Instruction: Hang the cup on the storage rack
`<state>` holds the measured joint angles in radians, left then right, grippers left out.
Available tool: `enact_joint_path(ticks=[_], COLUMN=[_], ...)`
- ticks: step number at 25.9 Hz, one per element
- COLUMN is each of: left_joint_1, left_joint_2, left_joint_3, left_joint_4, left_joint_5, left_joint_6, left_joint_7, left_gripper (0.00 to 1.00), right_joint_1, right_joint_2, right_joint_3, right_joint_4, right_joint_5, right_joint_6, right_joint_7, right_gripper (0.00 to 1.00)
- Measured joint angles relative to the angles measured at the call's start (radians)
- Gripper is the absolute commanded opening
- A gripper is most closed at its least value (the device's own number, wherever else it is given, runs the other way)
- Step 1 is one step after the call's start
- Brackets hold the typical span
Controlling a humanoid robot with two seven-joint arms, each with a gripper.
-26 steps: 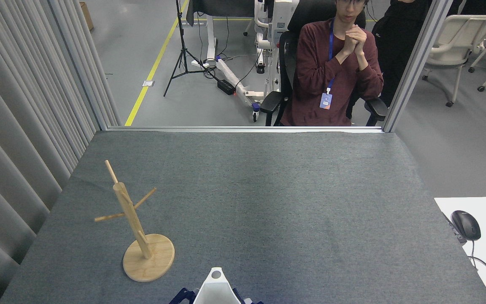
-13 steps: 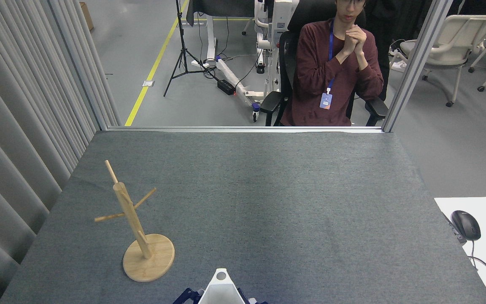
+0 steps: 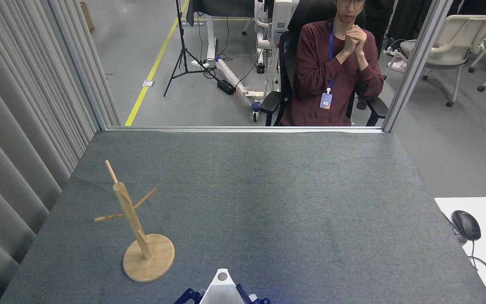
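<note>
Cup: one white cup (image 3: 222, 289), at the very bottom edge of the view near the middle, only its upper part showing; the tab handle with one round hole points away toward the far side of the desk.
Rack: one wooden rack (image 3: 135, 228), standing upright on its round base on the left part of the desk, to the left of the cup and apart from it; three thin pegs show clearly and a short fourth stub sits low on the post; nothing hangs on any of them.
Gripper: dark blue parts (image 3: 188, 295) show on both sides of the cup at the bottom edge; which arm they belong to cannot be told, nor whether the gripper is open or closed on the cup.
Desk: one desk (image 3: 268, 190) with a grey felt-like cover, carrying the rack.
Person: one person (image 3: 331, 71) sits in a black chair beyond the far edge of the desk, hands clasped together in front of the chest, a blue lanyard with a badge on a dark red top.
Side surface: one white surface (image 3: 485, 249) at lower right, with one black mouse (image 3: 465, 224) and its cable.
Background: one tripod (image 3: 182, 50) on the floor, one white chair (image 3: 458, 42) at far right.
</note>
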<state>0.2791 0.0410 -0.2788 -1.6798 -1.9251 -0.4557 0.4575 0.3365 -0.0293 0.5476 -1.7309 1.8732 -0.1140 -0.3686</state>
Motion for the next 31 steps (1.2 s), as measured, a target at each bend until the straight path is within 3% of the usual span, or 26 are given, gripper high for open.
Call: enact_joint_path(ticks=[5, 7, 12, 15, 17, 24, 31], left_joint_1=[0.000, 0.000, 0.005, 0.006, 0.008, 0.016, 0.018], left_joint_2=[-0.001, -0.001, -0.001, -0.001, -0.001, 0.000, -0.005], left_joint_3=[0.003, 0.004, 0.008, 0.012, 0.020, 0.077, 0.218], left_joint_4=[0.002, 0.002, -0.002, -0.003, -0.004, -0.024, -0.038], left_joint_5=[-0.012, -0.016, -0.018, -0.018, -0.018, -0.013, 0.019], left_joint_6=[0.002, 0.003, 0.005, 0.007, 0.009, 0.010, 0.005], left_joint_7=[-0.009, -0.004, -0.001, 0.000, 0.000, 0.000, 0.001], left_gripper=[0.15, 0.16, 0.16, 0.16, 0.16, 0.19, 0.17], right_joint_1=[-0.001, -0.005, -0.047, -0.062, -0.062, 0.066, 0.143], right_joint_2=[-0.001, 0.002, 0.019, 0.026, 0.019, -0.157, -0.148], right_joint_3=[0.000, -0.008, -0.135, -0.297, -0.398, -0.541, -0.641], right_joint_4=[-0.043, -0.054, -0.062, -0.050, -0.035, 0.009, 0.017], right_joint_5=[-0.011, -0.049, -0.295, -0.446, -0.500, -0.540, -0.541], right_joint_6=[0.001, 0.027, 0.110, 0.128, 0.129, 0.060, 0.038], right_joint_7=[-0.077, -0.112, -0.139, -0.068, -0.012, 0.007, -0.037], right_gripper=[0.98, 0.98, 0.98, 0.98, 0.98, 0.98, 0.98])
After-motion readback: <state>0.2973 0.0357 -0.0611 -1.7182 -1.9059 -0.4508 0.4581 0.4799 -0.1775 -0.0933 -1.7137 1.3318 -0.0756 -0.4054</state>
